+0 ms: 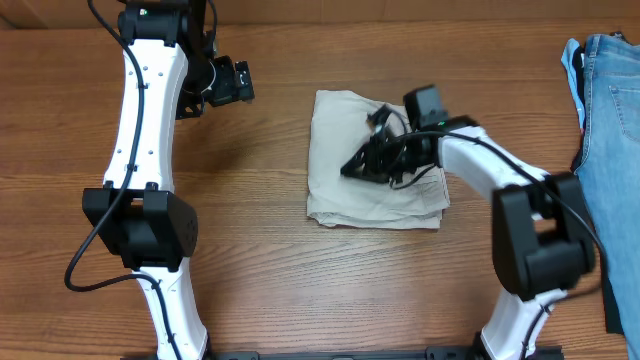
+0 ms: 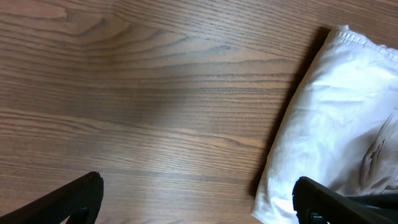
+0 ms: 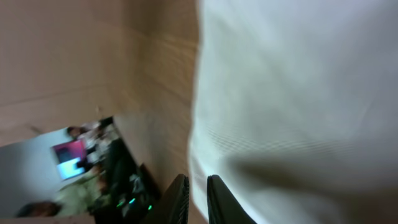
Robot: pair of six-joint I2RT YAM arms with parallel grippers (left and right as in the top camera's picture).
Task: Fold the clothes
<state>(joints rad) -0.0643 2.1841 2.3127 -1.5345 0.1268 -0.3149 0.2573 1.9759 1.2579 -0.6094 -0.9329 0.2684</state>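
Note:
The beige shorts [image 1: 345, 200] lie folded into a rough square in the middle of the table. They also show in the left wrist view [image 2: 336, 112] and fill the right wrist view [image 3: 298, 93]. My right gripper [image 1: 357, 166] lies low over the folded shorts. Its fingers [image 3: 198, 186] are almost together, with nothing between them. My left gripper [image 1: 238, 82] hovers above bare table to the upper left of the shorts. Its fingers [image 2: 196, 190] are wide apart and empty, and both are over bare table.
Blue denim jeans [image 1: 610, 110] lie at the table's right edge. The wooden table [image 1: 250, 230] surrounds the shorts. The arm bases stand at the front left and front right.

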